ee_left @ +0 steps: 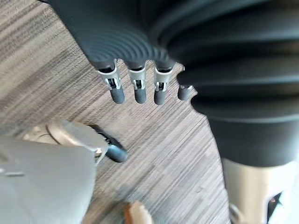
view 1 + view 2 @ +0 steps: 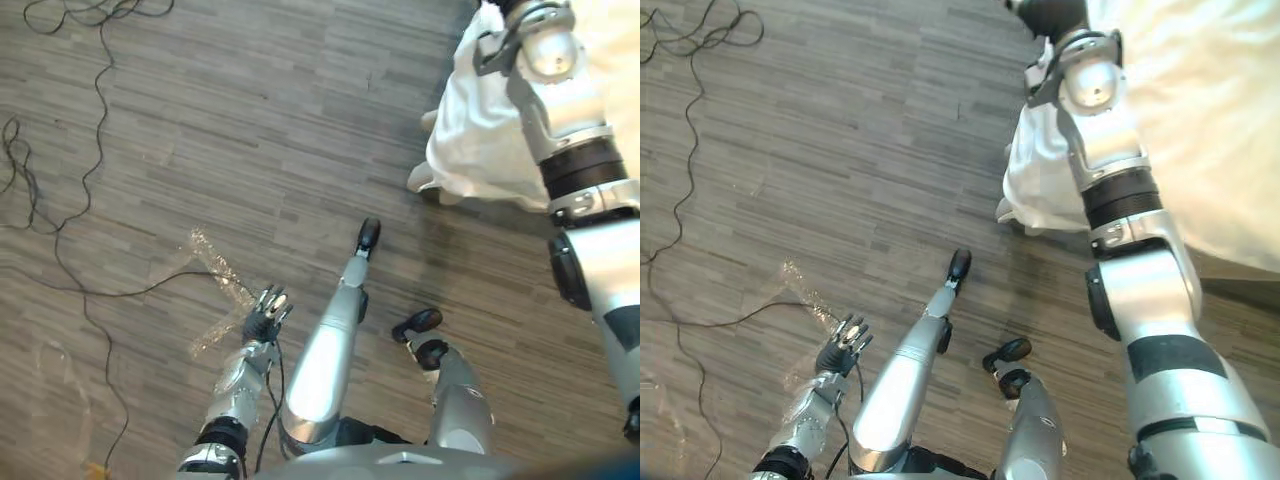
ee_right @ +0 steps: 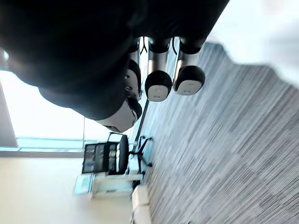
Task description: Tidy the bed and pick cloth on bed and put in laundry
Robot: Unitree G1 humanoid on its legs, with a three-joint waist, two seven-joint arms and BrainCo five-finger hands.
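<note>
Right hand (image 2: 1052, 14) is raised at the edge of the bed (image 2: 1210, 110), just past the white cloth (image 2: 1038, 175), which drapes off the bed's side toward the floor. The reach is judged to be an approach for pickup. Whether that hand is closed or open cannot be told. Left hand (image 2: 265, 318) hangs low over the wooden floor (image 2: 200, 120), fingers (image 1: 135, 91) straight and holding nothing, likely kept clear. Crumpled clear plastic film (image 2: 215, 262) lies just beside it, possibly a trip hazard. An office chair (image 3: 122, 154) stands well apart.
</note>
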